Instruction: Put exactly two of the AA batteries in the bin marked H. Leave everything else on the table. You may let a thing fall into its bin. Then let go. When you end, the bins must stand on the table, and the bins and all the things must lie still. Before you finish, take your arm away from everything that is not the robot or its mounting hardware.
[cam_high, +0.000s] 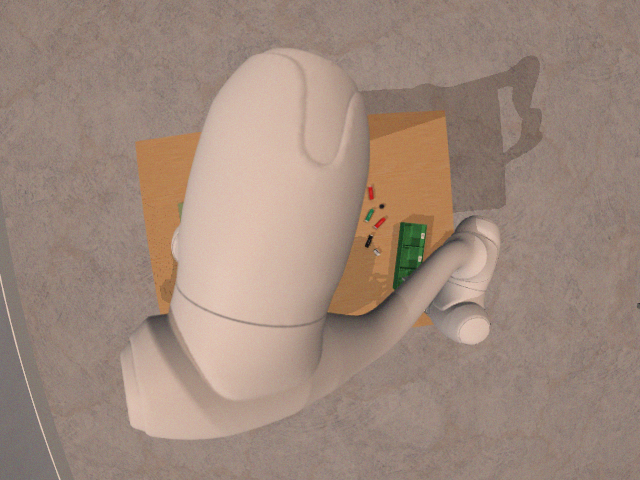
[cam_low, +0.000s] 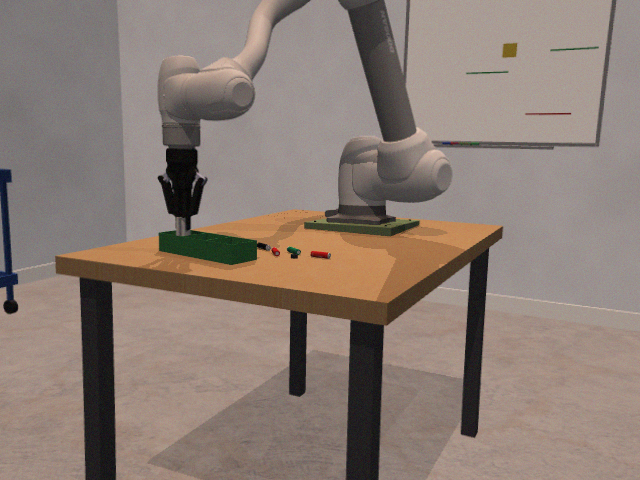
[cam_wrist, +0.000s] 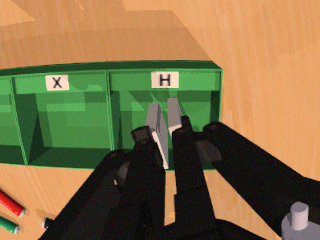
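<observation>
My gripper (cam_low: 183, 227) (cam_wrist: 167, 114) points down with its fingertips in the bin marked H (cam_wrist: 200, 81). The fingers are nearly together, with a thin gap and nothing visible between them. The visible floor of that bin is bare; the part behind the fingers is hidden. Outside the bins lie a red battery (cam_high: 370, 192) (cam_low: 321, 254), a green battery (cam_high: 369, 215) (cam_low: 293, 250) (cam_wrist: 8, 225), a second red battery (cam_high: 379, 222) (cam_low: 275, 251) (cam_wrist: 11, 202) and a black battery (cam_high: 369, 240) (cam_low: 263, 246). I cannot tell their exact sizes.
The bin marked X (cam_wrist: 65, 122) adjoins bin H in the green bin row (cam_low: 211, 251), and a third bin (cam_high: 413, 235) lies beyond it. A small black round thing (cam_high: 381, 206) (cam_low: 294, 256) and a small silvery thing (cam_high: 377, 252) lie by the batteries. The arm hides part of the table.
</observation>
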